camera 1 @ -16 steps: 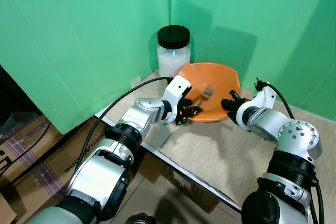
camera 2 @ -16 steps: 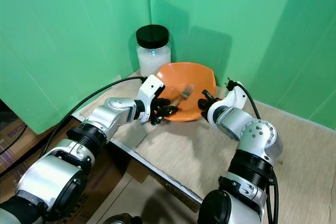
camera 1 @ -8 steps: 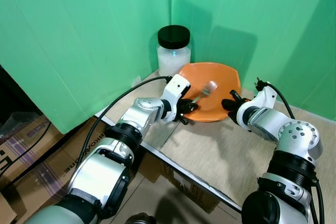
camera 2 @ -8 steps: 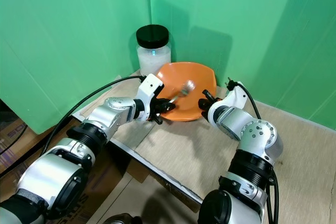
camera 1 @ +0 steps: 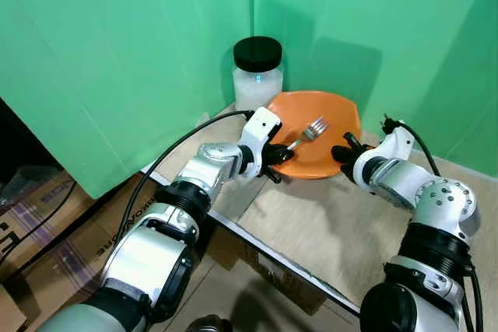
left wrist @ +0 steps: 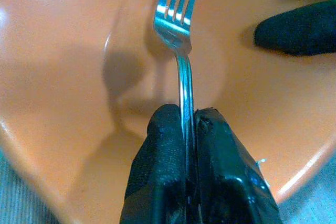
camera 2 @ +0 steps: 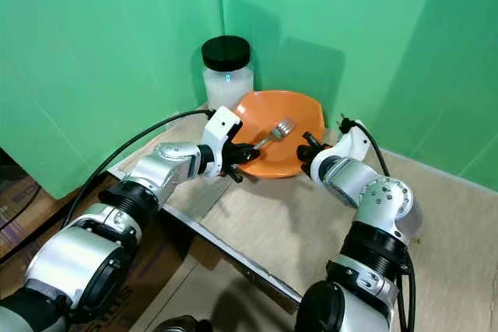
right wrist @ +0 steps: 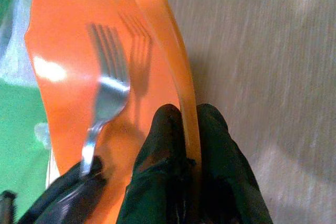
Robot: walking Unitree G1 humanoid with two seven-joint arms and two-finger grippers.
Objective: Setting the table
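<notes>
An orange plate (camera 1: 327,114) is held tilted above the beige table mat (camera 1: 327,223), its hollow turned toward me. My right gripper (camera 1: 342,151) is shut on the plate's right rim (right wrist: 181,98). My left gripper (camera 1: 278,156) is shut on the handle of a silver fork (camera 1: 310,131), whose tines (left wrist: 176,3) point up over the middle of the plate (left wrist: 79,77). The fork (camera 2: 276,130) is lifted off the plate's surface and casts a shadow on it.
A clear jar with a black lid (camera 1: 257,75) stands in the corner behind the plate. Green screens (camera 1: 117,52) close off the back and left. The table edge (camera 1: 257,239) runs diagonally; cardboard boxes (camera 1: 47,215) lie on the floor at the left.
My left gripper has raised the fork, so its tines now stand higher over the plate. The plate in my right gripper has barely moved.
</notes>
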